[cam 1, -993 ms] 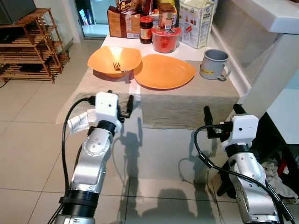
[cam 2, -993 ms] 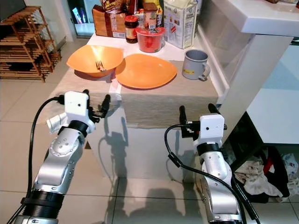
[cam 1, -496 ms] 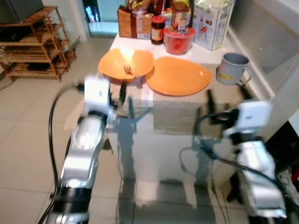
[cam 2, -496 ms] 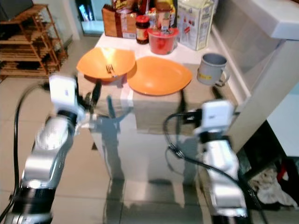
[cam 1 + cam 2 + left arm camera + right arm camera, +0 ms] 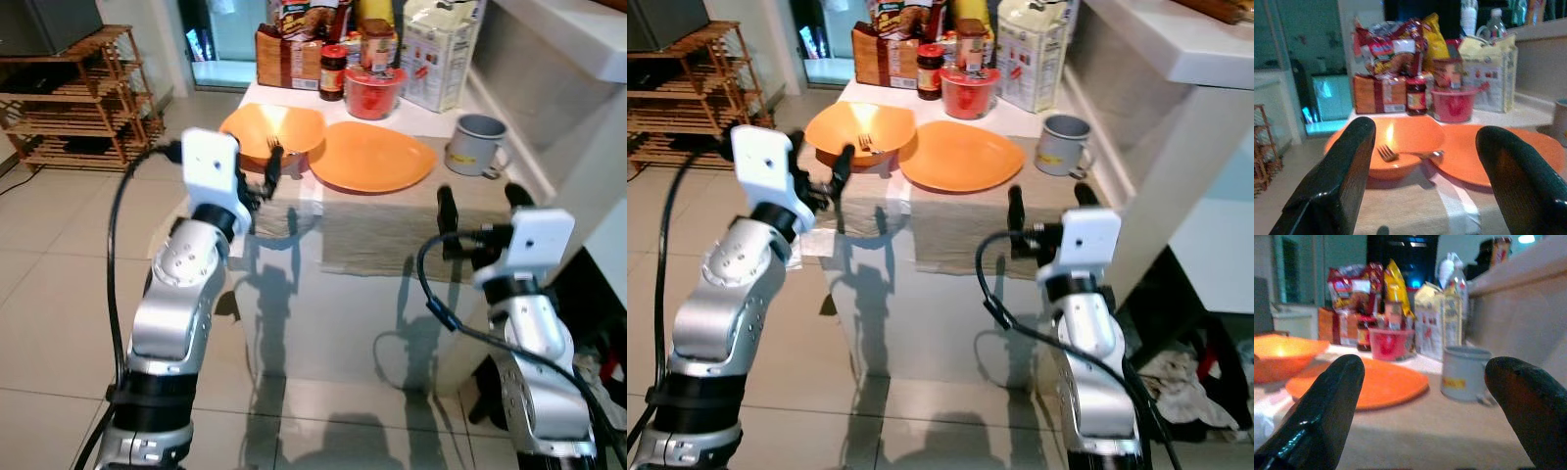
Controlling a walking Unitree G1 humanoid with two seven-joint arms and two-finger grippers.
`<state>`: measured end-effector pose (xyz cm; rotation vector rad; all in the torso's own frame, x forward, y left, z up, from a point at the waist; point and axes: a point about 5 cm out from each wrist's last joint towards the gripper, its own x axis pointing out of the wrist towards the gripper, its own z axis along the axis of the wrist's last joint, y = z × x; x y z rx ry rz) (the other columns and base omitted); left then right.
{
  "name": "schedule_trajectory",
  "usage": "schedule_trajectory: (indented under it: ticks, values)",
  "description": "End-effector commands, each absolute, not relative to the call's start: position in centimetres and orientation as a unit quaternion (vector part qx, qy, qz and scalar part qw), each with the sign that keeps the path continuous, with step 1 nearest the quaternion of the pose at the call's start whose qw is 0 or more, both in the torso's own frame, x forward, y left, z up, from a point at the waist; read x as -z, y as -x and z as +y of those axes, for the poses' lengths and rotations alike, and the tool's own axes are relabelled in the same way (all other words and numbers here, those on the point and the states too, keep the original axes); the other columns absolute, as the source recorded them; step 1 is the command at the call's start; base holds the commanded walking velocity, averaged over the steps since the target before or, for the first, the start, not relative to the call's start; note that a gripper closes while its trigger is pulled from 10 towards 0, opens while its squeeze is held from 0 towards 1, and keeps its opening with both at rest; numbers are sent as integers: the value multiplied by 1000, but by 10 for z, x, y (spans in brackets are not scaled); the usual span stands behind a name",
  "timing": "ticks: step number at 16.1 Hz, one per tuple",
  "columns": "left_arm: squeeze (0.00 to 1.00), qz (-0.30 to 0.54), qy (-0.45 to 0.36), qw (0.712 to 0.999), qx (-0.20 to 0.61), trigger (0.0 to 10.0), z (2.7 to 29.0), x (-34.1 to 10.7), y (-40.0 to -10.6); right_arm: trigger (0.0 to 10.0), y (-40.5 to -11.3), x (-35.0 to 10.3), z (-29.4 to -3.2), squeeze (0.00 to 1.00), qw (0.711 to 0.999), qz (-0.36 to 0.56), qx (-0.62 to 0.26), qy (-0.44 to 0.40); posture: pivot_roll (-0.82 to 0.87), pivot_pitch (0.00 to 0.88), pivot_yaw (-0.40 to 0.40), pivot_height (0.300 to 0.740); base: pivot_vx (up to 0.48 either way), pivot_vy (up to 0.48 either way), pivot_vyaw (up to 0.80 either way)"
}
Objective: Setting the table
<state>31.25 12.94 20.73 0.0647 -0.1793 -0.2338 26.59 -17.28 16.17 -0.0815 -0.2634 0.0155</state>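
The left gripper [image 5: 257,174], fingers apart, hovers near the metal fork [image 5: 1405,154] in the deep orange bowl [image 5: 272,130]; the right gripper [image 5: 477,204], fingers apart, faces the grey enamel mug [image 5: 475,144].

Glossy orange plastic plate [image 5: 370,156] and bowl [image 5: 271,130], metal fork [image 5: 1409,153], matt beige cloth [image 5: 392,225], slatted wooden shelf [image 5: 69,98].

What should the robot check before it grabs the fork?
1. Left gripper open: ok.
2. Right gripper open: ok.
3. Fork in sight, lying in the bowl: ok.
4. Left gripper lined up with the fork: ok, bowl sits between its fingers in the left wrist view.
5. Left gripper at the fork: not ok, not yet over the bowl.
6. Plate and mug out of the way: ok.
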Motion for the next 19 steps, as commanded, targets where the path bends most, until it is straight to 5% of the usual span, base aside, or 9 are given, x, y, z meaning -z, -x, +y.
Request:
schedule_trajectory:
  ticks: [1, 14, 16, 19]
  values:
    - [0, -104, -38, 985, 129, 10000, 125, -216, -310, 10000, -266, -163, -173, 0, 990, -131, -7, 43, -6, 0, 19, 740, 442, 0, 0]
    - [0, -120, -34, 987, 102, 10000, 123, -221, -309, 10000, -265, -148, -172, 4, 993, -106, -18, 54, 5, 0, 13, 740, 420, 94, 0]
    - [0, -128, -37, 985, 107, 10000, 122, -223, -307, 10000, -266, -146, -172, 169, 993, -102, -20, 63, 5, 0, 12, 740, 321, 358, 644]
    - [0, -138, -34, 985, 101, 10000, 120, -226, -307, 10000, -265, -146, -171, 94, 993, -103, -20, 56, 5, 0, 13, 740, 117, 107, 267]
